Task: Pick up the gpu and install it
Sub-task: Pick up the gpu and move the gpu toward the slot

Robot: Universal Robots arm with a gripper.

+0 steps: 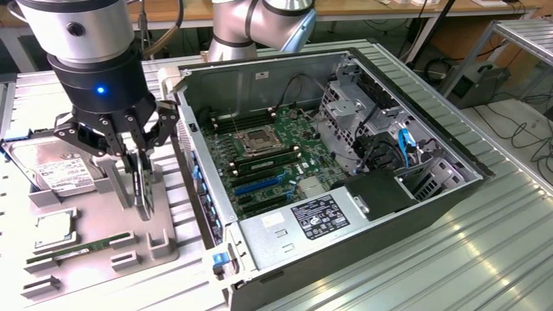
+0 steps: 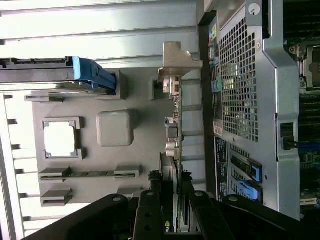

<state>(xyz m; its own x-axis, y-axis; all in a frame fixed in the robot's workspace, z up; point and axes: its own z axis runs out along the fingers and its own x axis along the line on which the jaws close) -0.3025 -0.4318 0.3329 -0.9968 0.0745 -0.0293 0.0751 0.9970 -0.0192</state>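
Observation:
The gpu (image 1: 144, 189) hangs on edge in my gripper, lifted out of the grey holder plate (image 1: 168, 243), just off the open computer case's (image 1: 259, 71) side on the exterior view's left. My gripper (image 1: 138, 162) reaches down from above, shut on the card's upper edge, one finger on each face. In the wrist view the gpu (image 2: 172, 131) appears edge-on, its silver end bracket (image 2: 176, 60) at the far end, and my gripper (image 2: 172, 207) clamps its near end. The card has left its slot. The motherboard (image 1: 268, 159) with its blue expansion slots (image 1: 256, 188) lies exposed inside the case.
On the holder plate (image 2: 142, 165) sit a silver hard drive (image 1: 50, 170), a square processor (image 1: 54, 230) and a narrow memory stick (image 1: 76, 251). The case's perforated rear wall (image 2: 237, 85) runs close beside the card. A power supply (image 1: 311, 217) and drive cage (image 1: 346, 116) fill the case's ends.

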